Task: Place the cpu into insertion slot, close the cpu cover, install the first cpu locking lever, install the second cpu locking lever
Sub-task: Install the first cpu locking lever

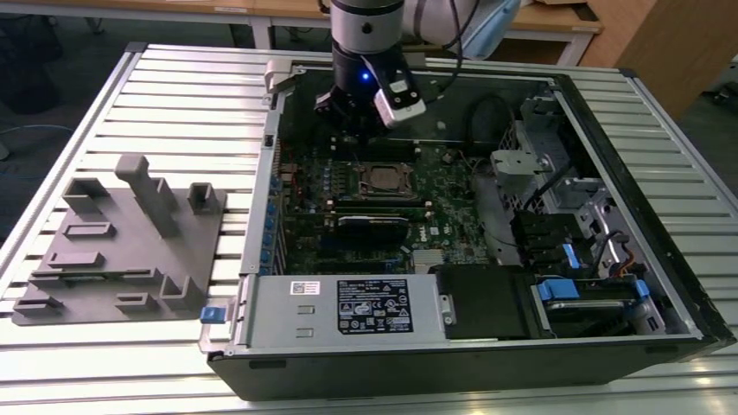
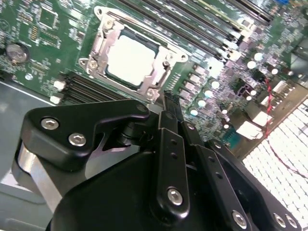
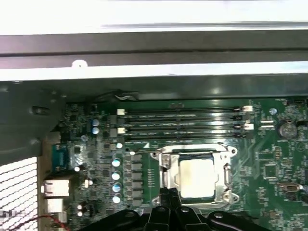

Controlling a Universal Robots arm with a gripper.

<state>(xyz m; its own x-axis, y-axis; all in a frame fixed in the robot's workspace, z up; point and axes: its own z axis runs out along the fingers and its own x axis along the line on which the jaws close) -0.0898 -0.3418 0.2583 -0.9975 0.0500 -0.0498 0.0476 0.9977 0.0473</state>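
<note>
In the exterior view the hand (image 1: 355, 130) hangs at about eleven o'clock from the insertion slot (image 1: 365, 181), inside the open computer case (image 1: 461, 372) on the worktop (image 1: 173, 95) — a grey fixture block (image 1: 116, 251) lies at nine o'clock. Both wrist views show the board close up: one cpu (image 3: 196, 178) seated in the slot, one cpu cover (image 3: 169, 168) down around it, four memory slots (image 3: 183, 124) alongside. The hand's fingers (image 2: 168, 139) are pressed together, gripping nothing — tips near the cover's edge.

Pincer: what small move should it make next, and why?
Probably ease the shut pincer down onto the near edge of the cpu cover to latch it: the cpu already lies in the insertion slot, the cover lies flat around it, and the pincer tip is beside that edge.
</note>
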